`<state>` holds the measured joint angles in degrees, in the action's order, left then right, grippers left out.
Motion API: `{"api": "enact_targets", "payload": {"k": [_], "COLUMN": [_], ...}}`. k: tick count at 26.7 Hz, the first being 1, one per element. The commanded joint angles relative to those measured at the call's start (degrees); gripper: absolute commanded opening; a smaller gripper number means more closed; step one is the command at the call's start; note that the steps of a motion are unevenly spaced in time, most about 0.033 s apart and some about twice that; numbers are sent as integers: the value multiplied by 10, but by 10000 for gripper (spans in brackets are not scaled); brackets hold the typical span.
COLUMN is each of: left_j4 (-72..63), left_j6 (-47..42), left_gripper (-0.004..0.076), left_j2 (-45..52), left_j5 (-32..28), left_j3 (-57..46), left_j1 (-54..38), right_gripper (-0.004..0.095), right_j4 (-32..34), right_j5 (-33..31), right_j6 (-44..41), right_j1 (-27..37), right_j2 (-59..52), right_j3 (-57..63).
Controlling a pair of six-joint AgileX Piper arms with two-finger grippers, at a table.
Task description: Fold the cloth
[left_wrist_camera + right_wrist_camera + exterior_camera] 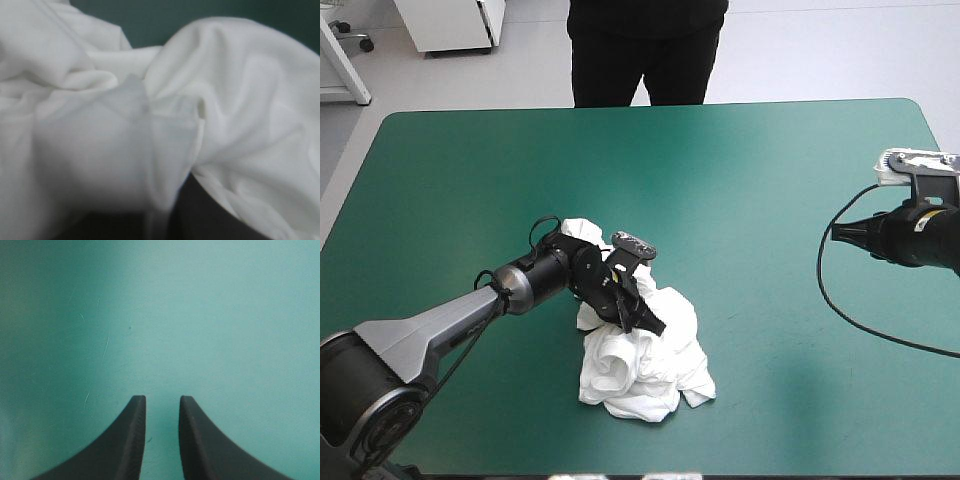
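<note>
While the T-shirt (pixel 645 375) lies as a crumpled white heap toward the near edge of the teal-green bench (pixel 770 160), about midway across, the left hand (pixel 645 318) is sunk in its top, pinched on a fold. Right hand (pixel 162 401) hovers near the right edge, black fingers (pixel 131 440) narrowly parted.

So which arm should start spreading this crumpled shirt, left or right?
Left, probably. The left gripper sits in the T-shirt heap, white cloth filling its wrist view. The right gripper hovers open over bare teal-green cover near the table's right edge, apart from the shirt.
</note>
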<state>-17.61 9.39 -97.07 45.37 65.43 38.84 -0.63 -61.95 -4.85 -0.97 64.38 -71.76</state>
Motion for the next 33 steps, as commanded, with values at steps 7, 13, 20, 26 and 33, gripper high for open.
{"api": "enact_targets", "payload": {"k": [7, 13, 20, 26, 33], "left_j4": [-57, -60, 21, 190, 192], "left_j6": [9, 23, -18, -80, -81], "left_gripper": [-7, 283, 507, 483, 483], "left_j2": [8, 9, 12, 42, 79], "left_j5": [-36, -12, 83, 180, 207], "left_j3": [24, 77, 175, 219, 219], "left_j1": [35, 35, 33, 25, -82], "right_gripper": [229, 229, 229, 229, 229], "right_j4": [-2, -2, -1, -1, -1], "right_j5": [23, 20, 19, 11, 8], "right_j6": [-5, -5, -5, -5, -5], "right_j1": [5, 5, 5, 5, 5], "right_j2": [-10, -10, -10, -10, -10], "right_j3": [-17, -17, -17, -17, -17]}}
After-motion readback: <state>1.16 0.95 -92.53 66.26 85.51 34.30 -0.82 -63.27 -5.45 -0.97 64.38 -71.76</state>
